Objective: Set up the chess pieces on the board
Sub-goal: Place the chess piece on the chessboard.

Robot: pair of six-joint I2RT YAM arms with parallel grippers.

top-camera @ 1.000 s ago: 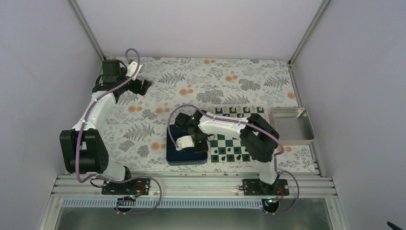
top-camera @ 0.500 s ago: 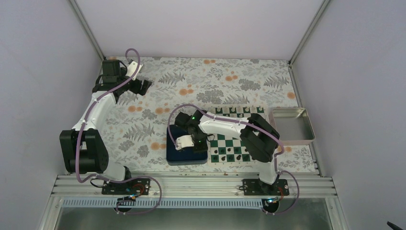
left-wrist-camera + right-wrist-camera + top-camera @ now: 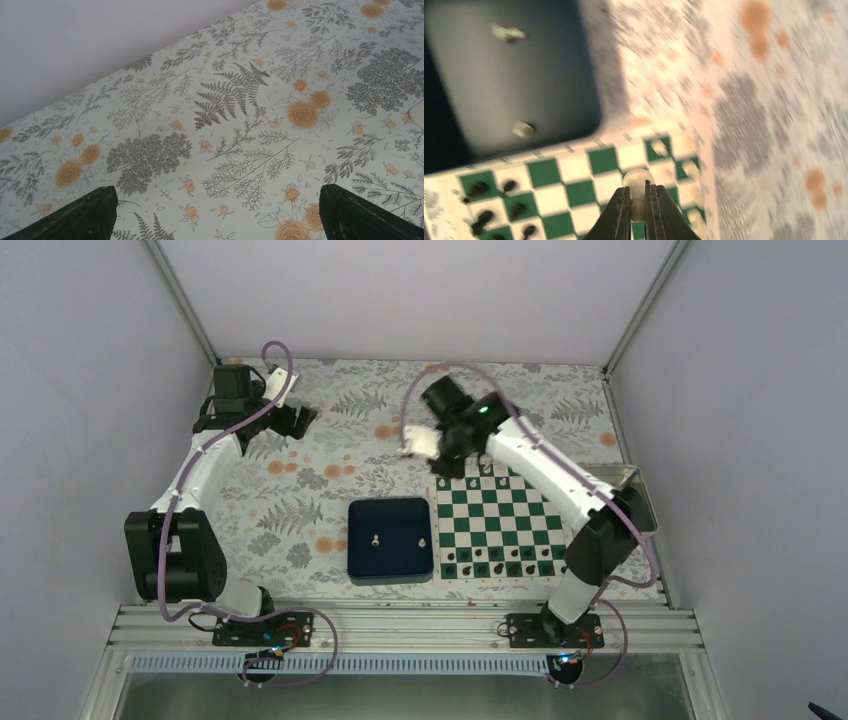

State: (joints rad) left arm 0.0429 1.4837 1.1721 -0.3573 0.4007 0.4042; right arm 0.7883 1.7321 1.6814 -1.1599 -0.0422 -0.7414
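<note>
My right gripper (image 3: 638,190) is shut on a small white chess piece (image 3: 638,181), held above the green and white board (image 3: 574,172). From the top view, this gripper (image 3: 444,466) hangs over the far left corner of the board (image 3: 495,525). Two white pieces (image 3: 523,129) lie in the dark blue tray (image 3: 390,538). Several white pieces (image 3: 659,146) stand blurred along the board's far rows. Black pieces (image 3: 495,562) fill its near rows. My left gripper (image 3: 295,420) stands open over bare cloth at the far left, its dark fingers (image 3: 85,216) wide apart.
A shiny metal tray (image 3: 640,495) sits to the right of the board, partly behind my right arm. The floral cloth (image 3: 240,125) covers the table. White walls close in the back and both sides.
My right gripper shut on a white piece in the blue tray, then rose and swung away to the board's far left corner with it. The left arm has not moved.
</note>
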